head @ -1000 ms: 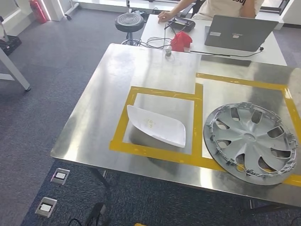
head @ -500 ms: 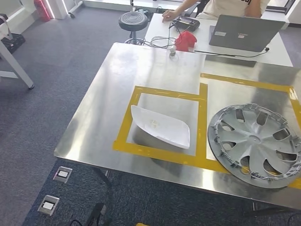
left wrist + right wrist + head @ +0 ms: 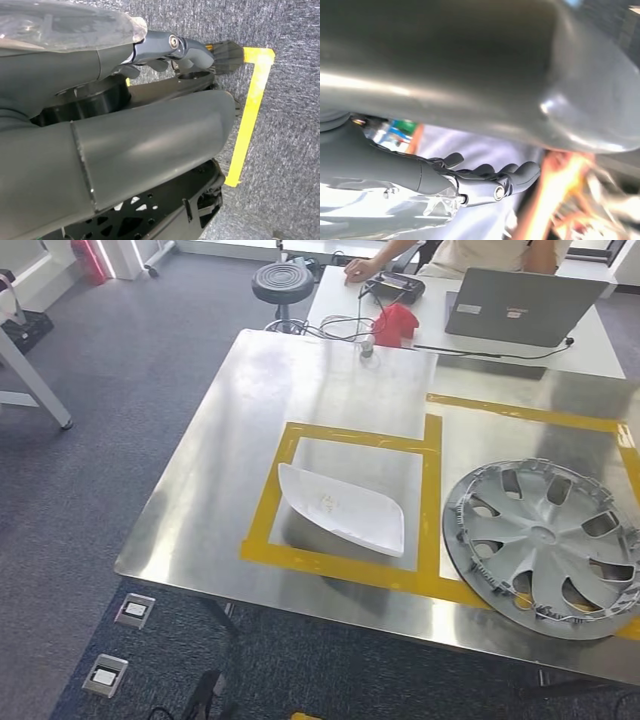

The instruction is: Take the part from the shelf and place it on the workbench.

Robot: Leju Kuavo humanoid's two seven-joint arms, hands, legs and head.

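Nothing's moved since half a sec ago — white curved plastic part [image 3: 341, 508] rests in yellow-taped square [image 3: 427, 502] on steel workbench [image 3: 226, 440]; we judge it placed. Our left hand [image 3: 177, 50] and right hand [image 3: 486, 182] hang w/ fingers loosely extended, holding nothing.

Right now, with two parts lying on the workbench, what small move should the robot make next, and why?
Probably turn away to look for the shelf. The white part lies inside its yellow taped square, the wheel cover sits beside it, and the left hand and right hand hold nothing.
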